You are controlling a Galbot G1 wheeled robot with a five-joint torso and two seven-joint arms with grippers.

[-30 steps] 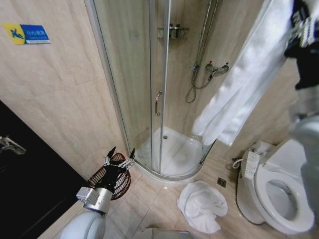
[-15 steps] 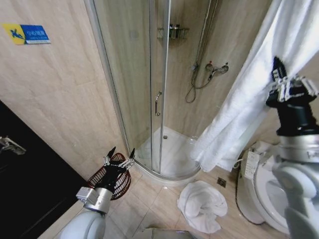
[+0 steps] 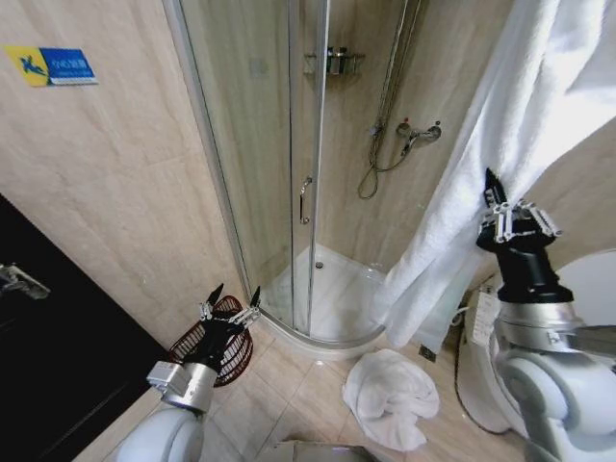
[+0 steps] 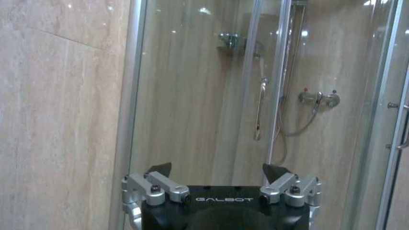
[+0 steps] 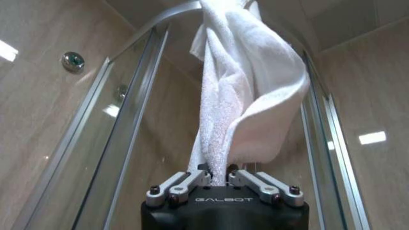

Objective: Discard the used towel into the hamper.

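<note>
A long white towel [image 3: 481, 144] hangs down from the upper right in front of the shower. My right gripper [image 3: 495, 192] points up and is shut on the towel's lower part, above the toilet. The right wrist view shows the towel [image 5: 236, 96] rising from the closed fingers [image 5: 191, 181] of the right gripper [image 5: 218, 178]. The hamper [image 3: 204, 339], a dark red-brown openwork basket, stands on the floor at the left beside the shower wall. My left gripper [image 3: 231, 300] hangs open just above the hamper, holding nothing, and faces the shower glass as the left gripper [image 4: 217, 170].
A second white towel [image 3: 389, 395] lies crumpled on the floor tiles below the shower tray. The glass shower cabin [image 3: 289, 173] fills the middle. A toilet [image 3: 592, 279] stands at the right behind my right arm. A dark door [image 3: 48, 366] is at the left.
My right arm has come down and to the left with the hanging towel in its grip, and the towel now stretches lower. The left arm has not moved.
</note>
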